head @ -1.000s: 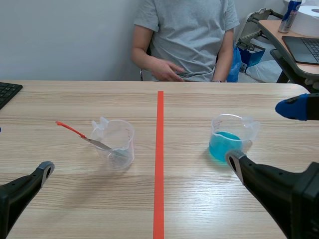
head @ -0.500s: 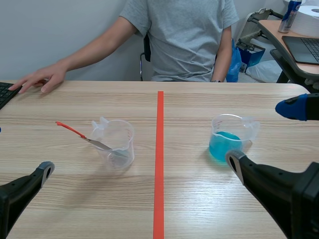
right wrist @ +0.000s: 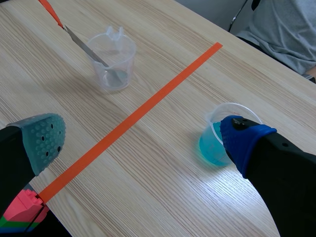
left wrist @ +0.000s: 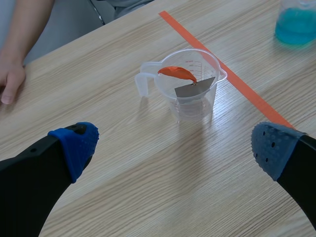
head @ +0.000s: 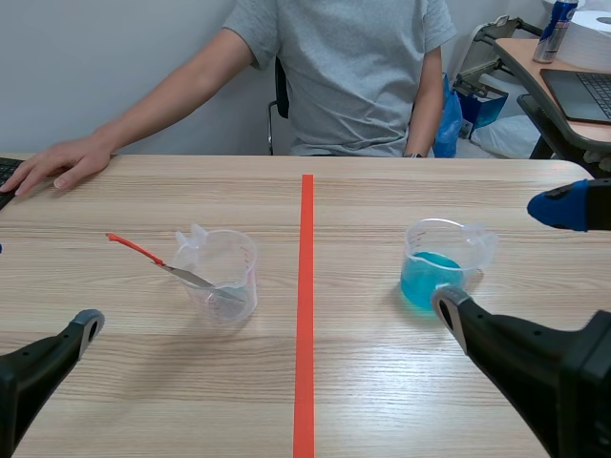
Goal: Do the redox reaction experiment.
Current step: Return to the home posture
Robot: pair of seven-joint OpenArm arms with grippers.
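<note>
Blue cup (head: 434,275) untouched — only the person's hand (head: 57,164) moved; your left gripper (left wrist: 173,145) and right gripper (right wrist: 143,138) stay spread, nothing started.

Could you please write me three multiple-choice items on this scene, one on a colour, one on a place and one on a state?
1. What colour is the liquid in the plastic cup?
A) red B) yellow C) blue

2. Where is the blade of the spatula?
A) in that liquid B) inside the clear measuring cup C) lying flat

3. How is the left gripper?
A) open, holding nothing B) shut on the spatula C) shut on the plastic cup

Answers:
1 C, the liquid shows blue in every view.
2 B, the blade leans inside the clear measuring cup, with the handle out over its rim.
3 A, its fingers stand wide apart with nothing between them.
</note>
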